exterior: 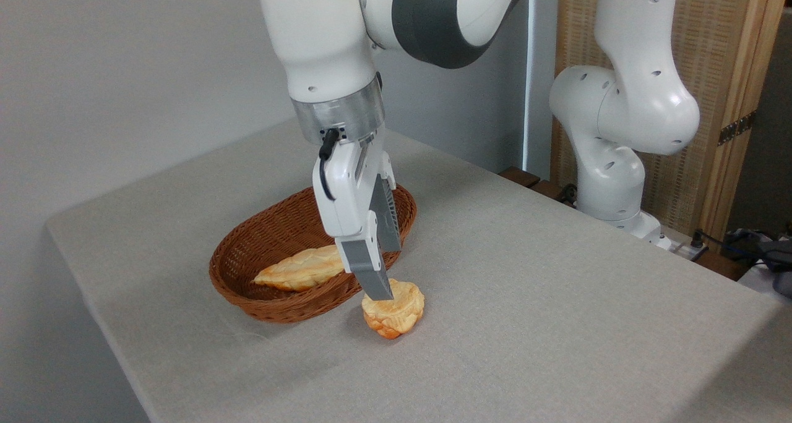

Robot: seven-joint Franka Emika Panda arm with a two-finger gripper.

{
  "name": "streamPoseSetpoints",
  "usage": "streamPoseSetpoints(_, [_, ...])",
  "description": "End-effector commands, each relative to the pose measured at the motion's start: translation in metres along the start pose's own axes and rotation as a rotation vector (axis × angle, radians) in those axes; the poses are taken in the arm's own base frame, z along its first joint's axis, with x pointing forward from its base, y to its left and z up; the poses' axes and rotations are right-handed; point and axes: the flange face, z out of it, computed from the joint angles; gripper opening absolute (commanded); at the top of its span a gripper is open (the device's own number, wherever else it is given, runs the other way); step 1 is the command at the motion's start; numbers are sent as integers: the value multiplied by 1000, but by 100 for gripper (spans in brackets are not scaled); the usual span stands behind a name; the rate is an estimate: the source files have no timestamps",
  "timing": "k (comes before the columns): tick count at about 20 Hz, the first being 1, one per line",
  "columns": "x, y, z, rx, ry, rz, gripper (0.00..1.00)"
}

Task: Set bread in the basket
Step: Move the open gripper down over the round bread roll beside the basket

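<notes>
Altogether one bun (396,315), one loaf (301,268), one basket (247,250).

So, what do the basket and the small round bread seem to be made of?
The basket looks like woven wicker, brown with a slight sheen: its wall shows rows of interlaced strands. The bread has a glossy golden top and an orange-brown base; the smooth shine suggests a plastic or foam replica, but real baked dough cannot be excluded.

Gripper (385,287) tips above bun (394,316), tilted, just right of basket (241,287) w/ braided loaf (300,269).
</notes>
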Motion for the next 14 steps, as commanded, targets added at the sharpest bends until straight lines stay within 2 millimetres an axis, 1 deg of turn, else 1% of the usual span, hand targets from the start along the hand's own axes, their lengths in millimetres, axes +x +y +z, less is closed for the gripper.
streamPoseSetpoints(1, [6, 6, 9, -29, -22, 67, 100])
streamPoseSetpoints(4, [18, 6, 22, -44, -64, 107, 100])
streamPoseSetpoints(5, [25, 6, 29, -47, -84, 129, 100])
streamPoseSetpoints(6, [28, 6, 33, -49, -89, 137, 100])
streamPoseSetpoints(8, [36, 6, 48, -43, -94, 157, 100])
streamPoseSetpoints(10, [36, 5, 57, -28, -94, 161, 100])
streamPoseSetpoints(12, [37, 3, 57, -8, -94, 165, 100])
streamPoseSetpoints(14, [37, 2, 62, -9, -94, 167, 100])
